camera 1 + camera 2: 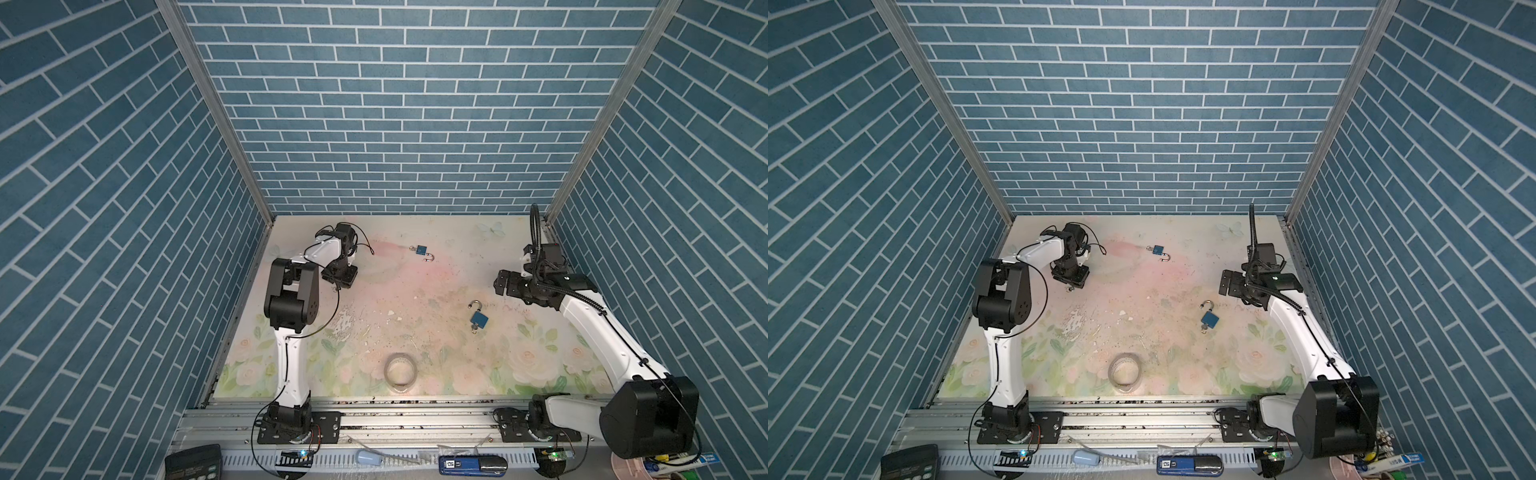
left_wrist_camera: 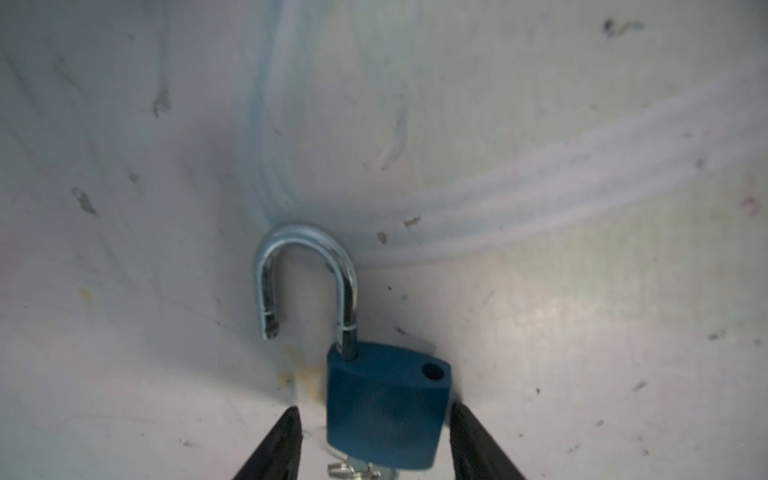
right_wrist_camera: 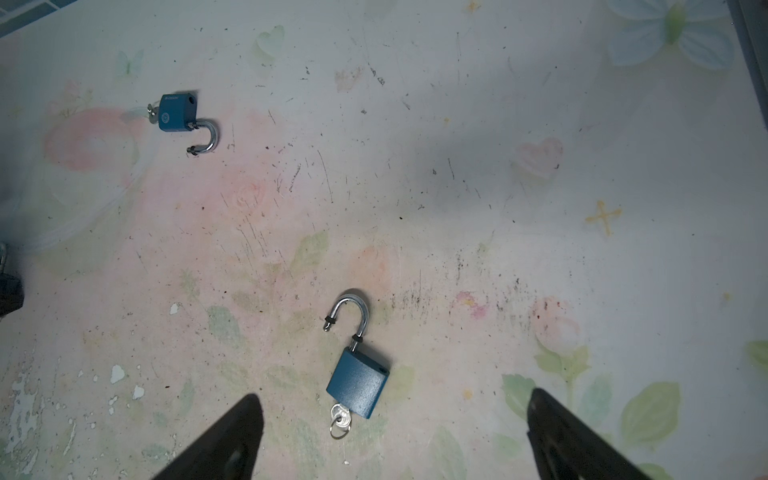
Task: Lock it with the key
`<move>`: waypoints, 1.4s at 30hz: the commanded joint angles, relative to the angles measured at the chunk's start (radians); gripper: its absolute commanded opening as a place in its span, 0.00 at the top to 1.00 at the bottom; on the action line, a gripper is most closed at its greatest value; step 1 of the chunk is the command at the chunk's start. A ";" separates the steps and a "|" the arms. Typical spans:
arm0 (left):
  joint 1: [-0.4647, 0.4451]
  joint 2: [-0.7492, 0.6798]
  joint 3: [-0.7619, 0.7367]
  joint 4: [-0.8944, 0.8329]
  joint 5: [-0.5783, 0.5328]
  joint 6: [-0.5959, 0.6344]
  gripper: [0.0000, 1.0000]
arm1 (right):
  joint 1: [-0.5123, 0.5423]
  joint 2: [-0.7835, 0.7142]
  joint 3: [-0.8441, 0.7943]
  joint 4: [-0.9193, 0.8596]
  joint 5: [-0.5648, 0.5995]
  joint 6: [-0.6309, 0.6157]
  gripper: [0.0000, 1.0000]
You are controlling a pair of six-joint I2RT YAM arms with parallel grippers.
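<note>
Left wrist cam: left pincer [image 2: 375,409] is half-spread astride the body of the left padlock [image 2: 386,399], which lies flat on the desk [image 2: 582,332]. One finger sits right against the body and the other shows a gap, so it reads as released, not clamping. Its shackle [image 2: 307,266] is popped and swung away from its hole [image 2: 432,370]. The key [image 2: 353,471] is in the base, mostly cut off by the frame edge. Right wrist cam: right pincer [image 3: 394,395] is spread wide and empty, hovering over the near padlock [image 3: 357,384] and touching nothing. That lock also has an open shackle and a key in its base. Far padlock [image 3: 176,114] sits toward the back wall, well apart from both arms, in the same state. In both top views the left padlock is almost hidden under the left pincer on the desk's left side. My read on progress: no lock closed yet, only the approach to the left one is done. Left to do: clamp the body, swing the shackle over the hole, press it home, turn the key if needed. That probably needs the right arm too. Then the other two locks, if they count.
</note>
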 commanded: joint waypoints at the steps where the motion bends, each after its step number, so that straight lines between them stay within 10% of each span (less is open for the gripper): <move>1: -0.002 0.054 0.039 -0.041 -0.052 -0.037 0.41 | 0.003 -0.017 0.008 -0.006 -0.006 0.027 0.01; 42: -0.037 0.113 0.077 -0.035 -0.003 -0.085 0.53 | 0.003 -0.075 -0.041 -0.026 -0.009 0.028 0.01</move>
